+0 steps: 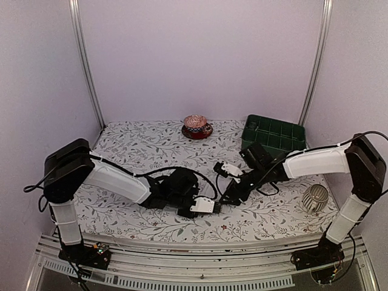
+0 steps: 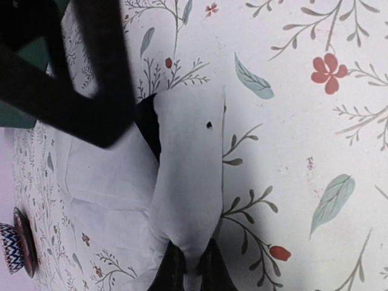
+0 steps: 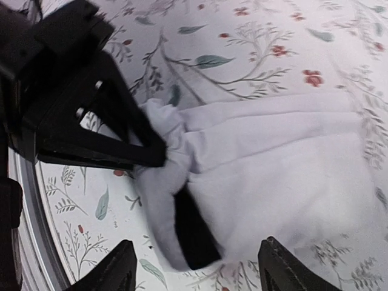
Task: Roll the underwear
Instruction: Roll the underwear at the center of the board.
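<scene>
Bottom centre of the left wrist view: my left gripper [image 2: 189,267] has its jaws pinched together on one end of the white briefs [image 2: 188,182]. The briefs lie mid-frame, partly rolled, on the floral table [image 2: 315,151], with black trim peeking from the fold. I judge this pinch anchors the roll. My right gripper [image 3: 197,245] hovers over the cloth, jaws wide apart, probably ready to tuck.

Pale lilac walls [image 1: 200,54], floral tabletop [image 1: 142,148]
</scene>
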Available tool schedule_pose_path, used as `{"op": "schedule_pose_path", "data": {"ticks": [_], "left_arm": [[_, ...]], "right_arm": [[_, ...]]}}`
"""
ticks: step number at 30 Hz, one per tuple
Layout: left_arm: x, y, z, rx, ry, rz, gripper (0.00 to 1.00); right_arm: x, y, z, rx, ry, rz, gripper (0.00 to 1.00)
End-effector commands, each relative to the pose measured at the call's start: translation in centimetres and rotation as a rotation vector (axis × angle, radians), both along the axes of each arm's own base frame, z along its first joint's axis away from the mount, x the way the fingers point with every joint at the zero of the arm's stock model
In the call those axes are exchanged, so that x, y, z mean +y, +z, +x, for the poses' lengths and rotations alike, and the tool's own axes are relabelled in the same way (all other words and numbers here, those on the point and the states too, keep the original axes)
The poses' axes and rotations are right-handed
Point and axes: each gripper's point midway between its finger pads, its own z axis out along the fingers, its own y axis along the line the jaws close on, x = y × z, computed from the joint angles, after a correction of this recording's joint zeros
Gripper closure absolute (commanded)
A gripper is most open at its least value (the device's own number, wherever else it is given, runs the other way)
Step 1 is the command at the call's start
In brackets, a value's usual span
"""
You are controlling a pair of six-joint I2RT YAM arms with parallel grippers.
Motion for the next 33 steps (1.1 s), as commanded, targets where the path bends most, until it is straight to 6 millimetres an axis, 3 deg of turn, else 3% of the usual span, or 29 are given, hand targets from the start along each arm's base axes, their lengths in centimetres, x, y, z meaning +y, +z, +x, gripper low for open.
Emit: {"op": "schedule_pose_path", "data": {"ticks": [1,4,6,9,12,15,19,24,28,33], "left_arm": [[4.0,-3.3,-4.1,0.270,0.027,0.224,1.00],[4.1,-3.4,-4.6,0.341,0.053,0.267,1.00],[4.0,-3.0,-4.7,0.386,0.065,0.282,1.00],[4.2,-4.1,-4.8,0.473,0.096,0.334,1.00],[4.2,-4.0,-4.8,0.564,0.120,0.355,1.00],[3.9,-3.9,-4.5,0.635,0.133,0.367,1.00],[3.8,-3.8,-4.0,0.738,0.137,0.374,0.97],[3.6,-3.3,-3.3,0.883,0.139,0.375,0.92],[3.5,-3.2,-2.7,0.973,0.141,0.376,0.91],[3.3,-3.2,-2.0,1.021,0.138,0.384,0.89]], "right_arm": [[-3.1,5.7,4.7,-0.315,-0.266,-0.030,0.24],[-5.4,9.7,5.9,-0.504,-0.403,-0.032,0.17],[-6.6,12.7,5.6,-0.615,-0.464,0.013,0.14],[-7.4,16.5,4.4,-0.760,-0.508,0.093,0.11],[-6.5,19.3,1.5,-0.896,-0.447,0.172,0.09],[-4.3,20.6,-1.8,-0.982,-0.293,0.246,0.09],[-0.7,18.9,-5.4,-1.016,-0.057,0.242,0.10],[2.9,14.7,-8.9,-1.006,0.207,0.176,0.14],[4.2,10.1,-9.1,-0.961,0.307,0.035,0.22],[4.3,5.2,-7.5,-0.934,0.318,-0.164,0.33]]}}
